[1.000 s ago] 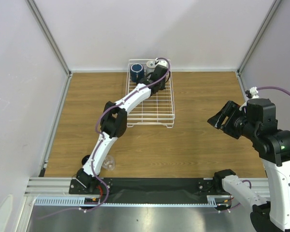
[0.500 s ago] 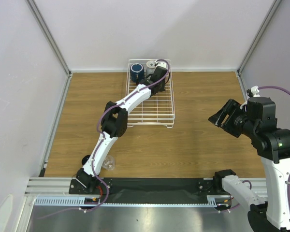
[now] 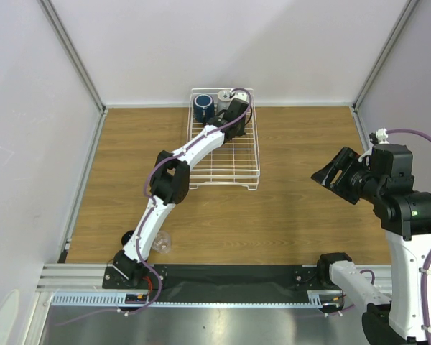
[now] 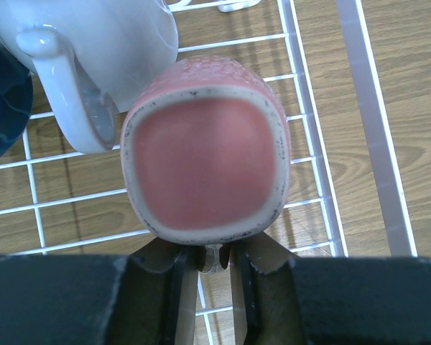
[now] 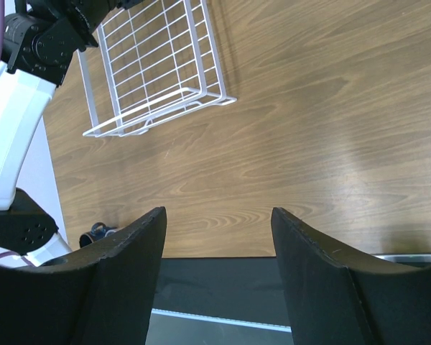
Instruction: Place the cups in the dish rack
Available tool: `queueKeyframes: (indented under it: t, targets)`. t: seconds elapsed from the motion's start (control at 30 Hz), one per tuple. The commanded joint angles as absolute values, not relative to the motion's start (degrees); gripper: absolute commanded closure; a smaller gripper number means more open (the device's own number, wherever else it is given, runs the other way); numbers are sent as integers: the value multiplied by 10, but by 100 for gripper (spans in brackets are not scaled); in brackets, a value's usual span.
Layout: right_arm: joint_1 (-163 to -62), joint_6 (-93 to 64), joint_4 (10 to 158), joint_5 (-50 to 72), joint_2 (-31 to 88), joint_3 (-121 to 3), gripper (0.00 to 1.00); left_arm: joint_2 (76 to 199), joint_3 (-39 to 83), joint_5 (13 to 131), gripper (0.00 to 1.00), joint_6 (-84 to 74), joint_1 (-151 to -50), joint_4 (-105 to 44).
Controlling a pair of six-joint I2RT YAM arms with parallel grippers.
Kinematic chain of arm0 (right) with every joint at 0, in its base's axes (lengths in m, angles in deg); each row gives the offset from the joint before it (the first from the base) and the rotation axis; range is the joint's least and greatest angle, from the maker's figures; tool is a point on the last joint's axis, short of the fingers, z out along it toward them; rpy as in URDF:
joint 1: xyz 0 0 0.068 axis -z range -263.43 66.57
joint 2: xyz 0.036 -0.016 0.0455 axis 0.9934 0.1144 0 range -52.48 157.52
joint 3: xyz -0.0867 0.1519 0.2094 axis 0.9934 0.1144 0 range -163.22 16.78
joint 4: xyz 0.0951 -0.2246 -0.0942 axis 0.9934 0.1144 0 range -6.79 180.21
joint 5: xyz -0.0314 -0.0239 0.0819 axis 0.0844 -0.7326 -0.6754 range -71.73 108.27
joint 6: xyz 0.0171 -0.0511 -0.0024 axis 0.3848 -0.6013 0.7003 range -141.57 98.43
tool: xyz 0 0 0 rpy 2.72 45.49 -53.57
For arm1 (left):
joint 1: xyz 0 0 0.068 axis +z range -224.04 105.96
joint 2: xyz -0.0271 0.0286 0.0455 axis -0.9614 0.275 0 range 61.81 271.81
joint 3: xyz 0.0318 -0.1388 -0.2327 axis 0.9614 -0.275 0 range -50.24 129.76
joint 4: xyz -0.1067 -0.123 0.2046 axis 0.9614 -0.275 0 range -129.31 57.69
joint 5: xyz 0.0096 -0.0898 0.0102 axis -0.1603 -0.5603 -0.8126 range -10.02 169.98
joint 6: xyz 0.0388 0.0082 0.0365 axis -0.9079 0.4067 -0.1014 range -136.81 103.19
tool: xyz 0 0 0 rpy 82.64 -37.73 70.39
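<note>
Left wrist view: left tool grips the salmon-pink ceramic cup inside the white wire dish rack, beside a light grey mug; right tool gapes, released.

Overhead, wrist views downward, rack likely shared

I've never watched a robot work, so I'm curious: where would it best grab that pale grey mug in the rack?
Probably the handle. The light grey mug is hemmed in by the navy mug and the pink cup, but its handle juts free between them, toward the left arm. Come from that side, jaws closing across the loop.
</note>
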State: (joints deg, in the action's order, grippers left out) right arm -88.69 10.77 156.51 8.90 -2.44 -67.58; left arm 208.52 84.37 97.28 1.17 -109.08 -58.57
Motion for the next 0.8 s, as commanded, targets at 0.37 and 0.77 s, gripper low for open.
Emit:
queueKeyframes:
  t: [0.37, 0.77]
  targets:
    - [-840, 70, 1548, 38, -23, -675, 34, 2076, 878, 968, 65, 16, -1085, -567]
    - [-801, 39, 1549, 1, -14, -681, 34, 2024, 806, 944, 41, 2, -1085, -531]
